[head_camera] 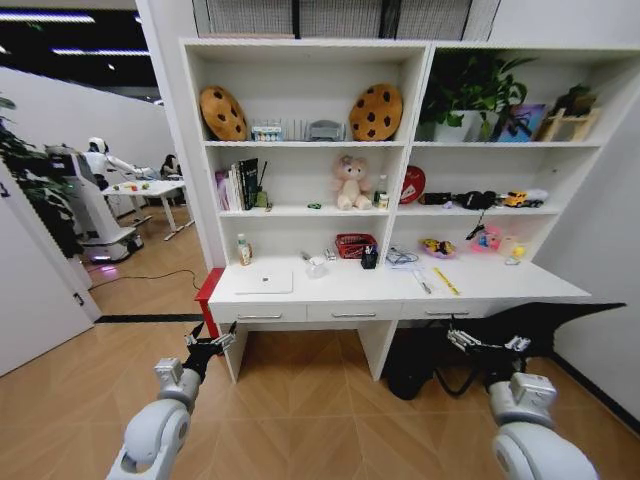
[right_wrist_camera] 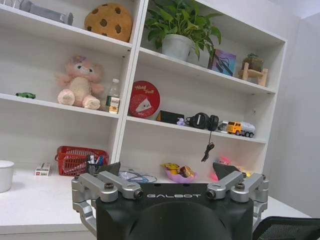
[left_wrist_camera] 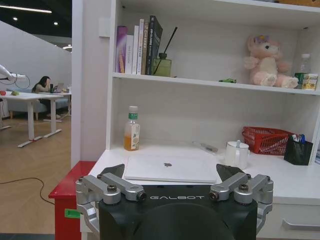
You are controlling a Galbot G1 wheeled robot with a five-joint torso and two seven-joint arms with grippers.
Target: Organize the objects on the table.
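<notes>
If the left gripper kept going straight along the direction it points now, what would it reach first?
Probably the back panel of the shelf unit, above the silver laptop lying closed on the white desk: the left gripper, jaws open, points almost level. Depth is unclear, so the laptop might come first if its line runs lower.

You get bright, even light across the white desk [head_camera: 500, 285] and shelf unit [head_camera: 300, 150] ahead of both grippers, with no harsh shadows on the desktop. Under the desk, beyond the right gripper [head_camera: 490, 343], the space drops into deep shade. Far off past the left gripper [head_camera: 208, 345], the room is dimmer, with ceiling strip lights [head_camera: 45, 17] glowing against a dark ceiling. The head view bows straight lines outward near its edges, so the shelf uprights lean. In both wrist views the gripper bodies close to the lens look slightly soft, while the laptop [left_wrist_camera: 170, 167] reads sharp, with a mild sheen on its lid.
</notes>
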